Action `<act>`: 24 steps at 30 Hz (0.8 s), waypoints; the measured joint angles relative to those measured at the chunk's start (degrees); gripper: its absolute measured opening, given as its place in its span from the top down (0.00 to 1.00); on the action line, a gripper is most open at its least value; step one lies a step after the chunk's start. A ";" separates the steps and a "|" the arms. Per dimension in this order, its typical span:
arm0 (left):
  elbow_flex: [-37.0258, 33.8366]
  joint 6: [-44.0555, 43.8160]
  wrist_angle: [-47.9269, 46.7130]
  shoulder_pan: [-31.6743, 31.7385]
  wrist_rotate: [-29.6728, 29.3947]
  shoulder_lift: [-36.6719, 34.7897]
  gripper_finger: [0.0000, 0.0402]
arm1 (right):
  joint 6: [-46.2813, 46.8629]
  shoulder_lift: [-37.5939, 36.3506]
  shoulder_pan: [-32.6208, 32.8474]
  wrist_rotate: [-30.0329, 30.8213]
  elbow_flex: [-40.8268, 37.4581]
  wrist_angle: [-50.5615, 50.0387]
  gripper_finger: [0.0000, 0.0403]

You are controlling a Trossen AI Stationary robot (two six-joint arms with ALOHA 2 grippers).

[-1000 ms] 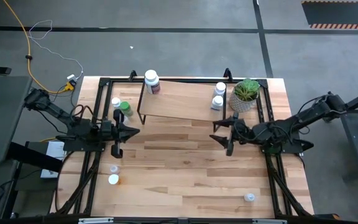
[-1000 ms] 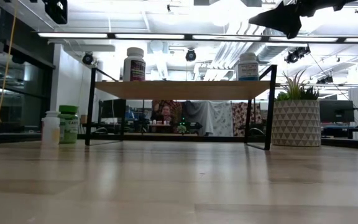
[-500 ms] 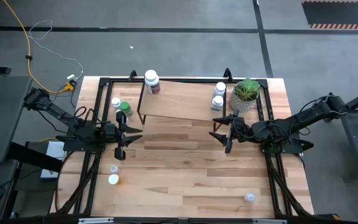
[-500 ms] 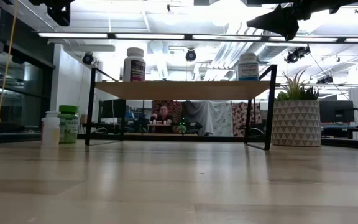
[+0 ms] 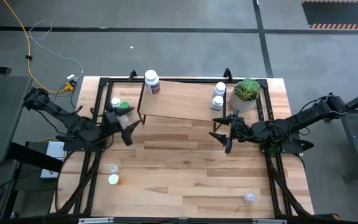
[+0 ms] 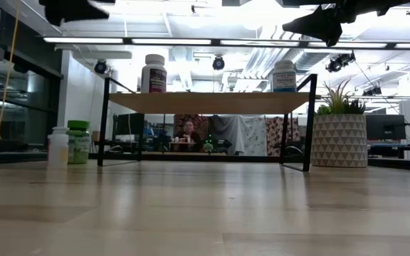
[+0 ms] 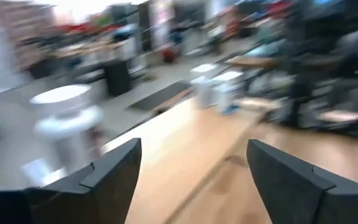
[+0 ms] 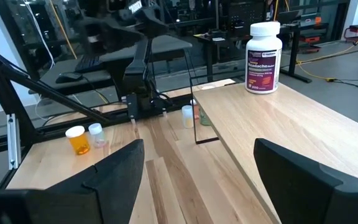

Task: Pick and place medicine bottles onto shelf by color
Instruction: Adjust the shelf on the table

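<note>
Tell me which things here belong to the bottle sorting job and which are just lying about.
Job:
- low light-wood shelf on black legs
- red-labelled white bottle
- two white bottles on shelf
- green-capped bottle
- small orange bottle

Lying about:
- potted green plant
- yellow cable

Both arms reach inward above the table, left tool (image 5: 129, 127) and right tool (image 5: 224, 132) spread open, empty.

You have the low light-wood shelf (image 5: 182, 99) at the table's (image 5: 191, 180) far edge, the large white bottle (image 5: 151, 81) on its left corner, two small white bottles (image 5: 219, 96) at its right end.
</note>
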 joint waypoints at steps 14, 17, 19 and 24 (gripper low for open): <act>3.83 -33.07 -28.66 7.11 -8.07 8.06 0.48 | -0.02 0.00 0.00 0.00 0.00 -0.20 0.27; 3.83 -37.09 -33.21 12.28 -4.40 9.20 0.56 | -0.02 0.00 0.00 0.00 0.00 -0.20 0.27; 3.83 -39.53 -36.29 15.62 -3.20 9.66 0.63 | -0.01 0.00 0.00 0.00 0.00 -0.20 0.27; 3.83 -43.53 -40.23 21.70 -2.00 9.73 0.84 | -0.02 0.00 0.00 -0.02 0.00 -0.20 0.27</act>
